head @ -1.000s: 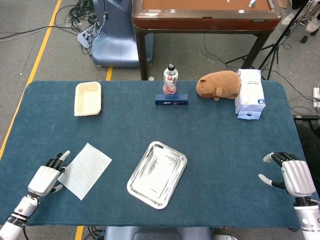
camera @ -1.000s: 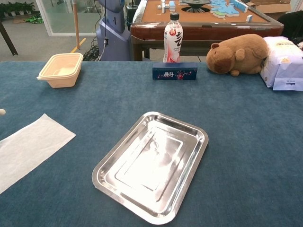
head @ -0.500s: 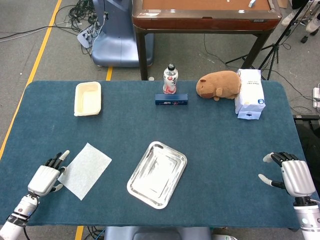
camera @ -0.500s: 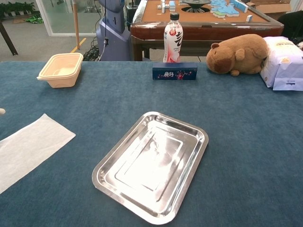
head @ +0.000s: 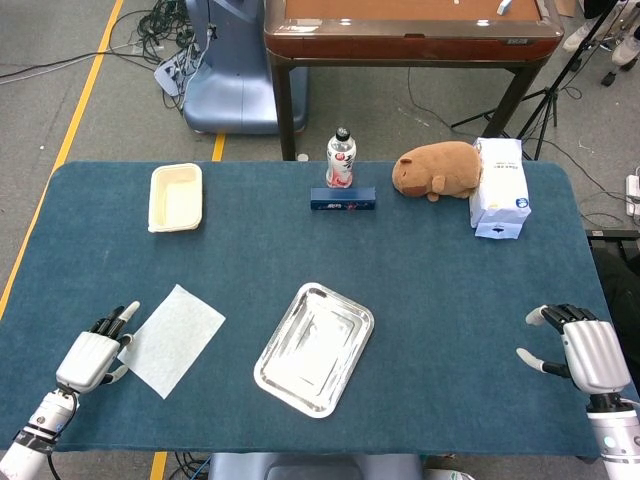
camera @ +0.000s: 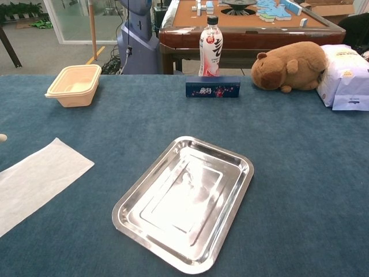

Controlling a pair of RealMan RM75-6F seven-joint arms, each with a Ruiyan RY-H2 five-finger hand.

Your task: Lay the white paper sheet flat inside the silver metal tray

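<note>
The white paper sheet (head: 172, 340) lies flat on the blue tablecloth at the front left, also seen low left in the chest view (camera: 34, 182). The silver metal tray (head: 313, 348) sits empty at the front centre, turned at an angle, a short gap right of the sheet (camera: 184, 202). My left hand (head: 90, 357) rests at the sheet's left edge with its fingers stretched out toward it; whether they touch the paper is unclear. One fingertip (camera: 2, 137) shows at the chest view's left border. My right hand (head: 580, 350) hovers near the front right corner, fingers apart, holding nothing.
A beige food container (head: 176, 197) stands at the back left. Along the back edge are a drink bottle (head: 340, 160), a small blue box (head: 343, 200), a brown plush animal (head: 437, 170) and a white paper pack (head: 500, 188). A brown table stands behind.
The paper sheet has slid slightly to the right, toward the tray. Both hands stay almost where they were.
</note>
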